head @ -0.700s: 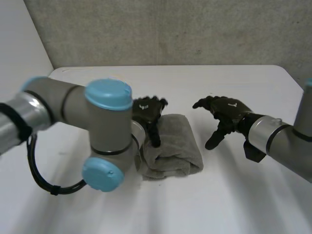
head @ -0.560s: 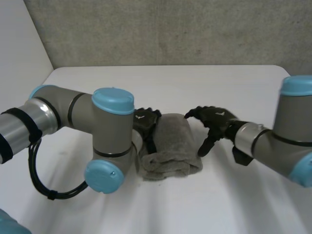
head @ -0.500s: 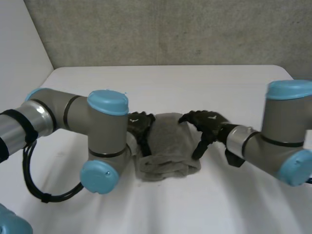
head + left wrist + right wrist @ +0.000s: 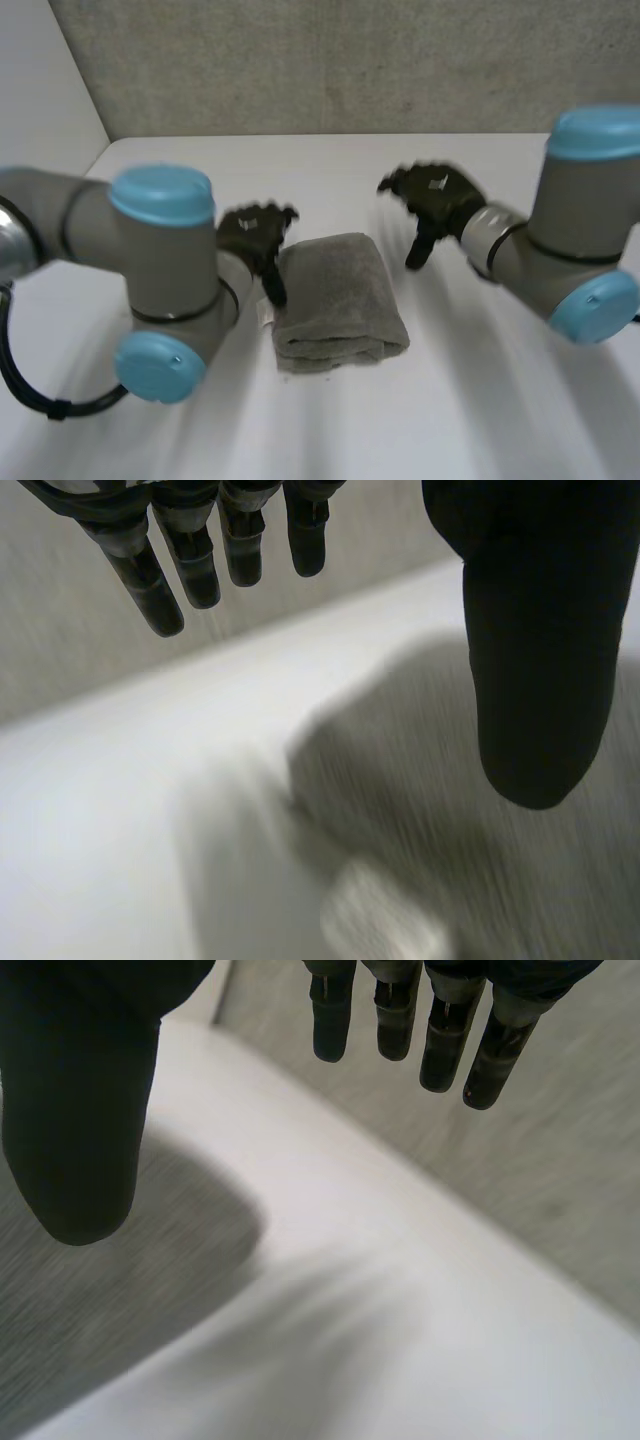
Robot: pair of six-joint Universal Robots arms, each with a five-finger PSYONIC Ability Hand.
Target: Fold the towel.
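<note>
Head view: folded towel (image 4: pixel 340 295) is lying on the counter (image 4: pixel 330 165) between left hand (image 4: pixel 255 235) and right hand (image 4: pixel 432 200). Wrist views are showing both hands open, fingers straight, holding nothing; left wrist view is revealing the towel's white tag (image 4: pixel 385 930).

Lab, white table (image 4: pixel 330 165), bare grey wall (image 4: pixel 330 60)

Towel (image 4: pixel 338 290): I see it lying flat on the white tabletop (image 4: pixel 470 400), near the middle. It is grey plush cloth, folded into 1 compact, roughly rectangular bundle. In the head view its long side runs away from the camera. The near end shows at least 2 stacked layers with a rounded fold edge. The far corners look rounded too, and the top face is smooth. A small white tag (image 4: pixel 266 312) sticks out about midway along the left edge.
</note>
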